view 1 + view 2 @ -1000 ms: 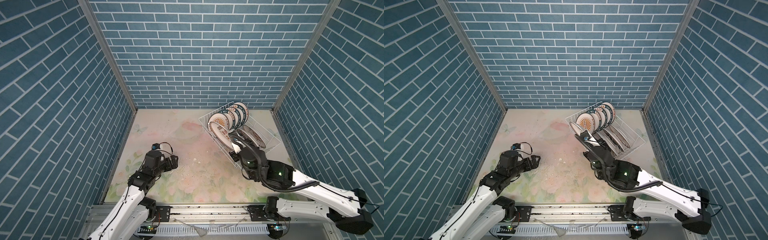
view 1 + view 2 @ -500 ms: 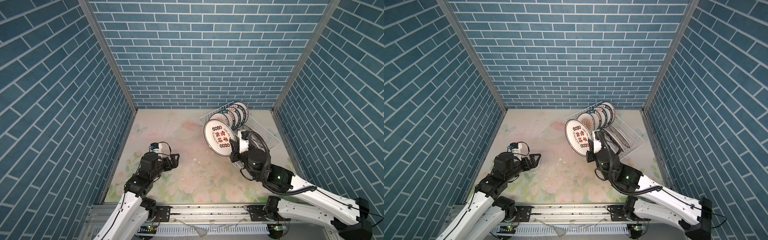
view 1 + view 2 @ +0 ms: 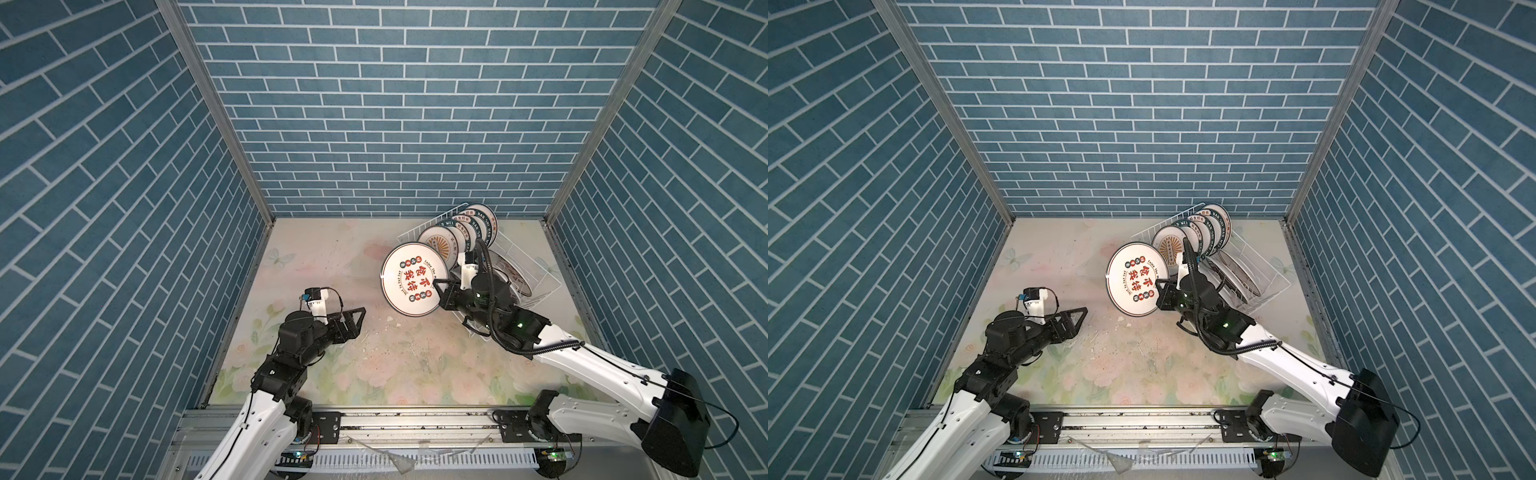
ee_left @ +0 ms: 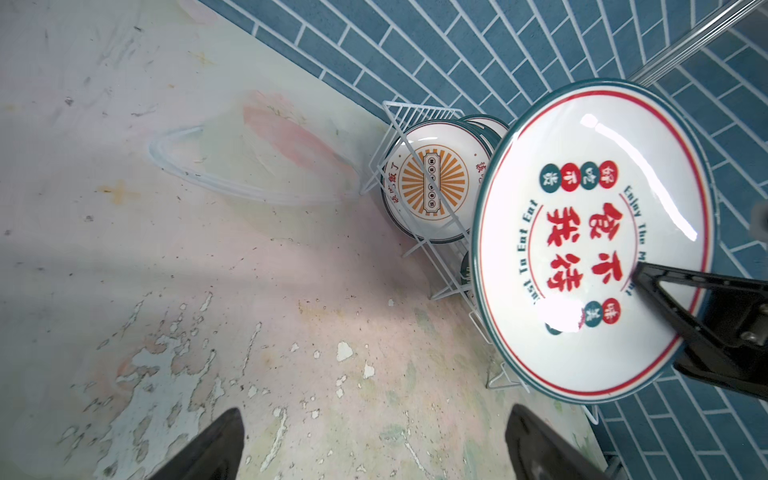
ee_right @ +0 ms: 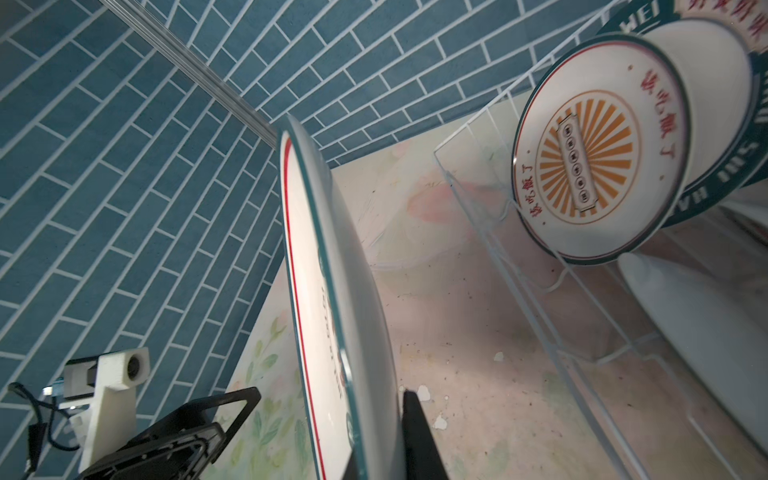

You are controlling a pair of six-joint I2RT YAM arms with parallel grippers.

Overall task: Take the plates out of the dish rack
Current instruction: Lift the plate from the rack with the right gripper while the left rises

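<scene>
Plate (image 3: 413, 279) with red characters, pinched at its rim in my right pincer (image 3: 437, 286).
It hung tilted near the centre in both top views, just left of the dish rack (image 3: 540, 270), where the other plates (image 3: 469, 228) stood; its dark lettering read "Enjoy The" and "To Eat Eat". My left pincer (image 3: 353, 321) was spread wide at lower left of centre.

Left pincer (image 3: 359, 321) gapes wide (hovering low, apparently); right pincer (image 3: 436, 285) clamped, raised.
</scene>
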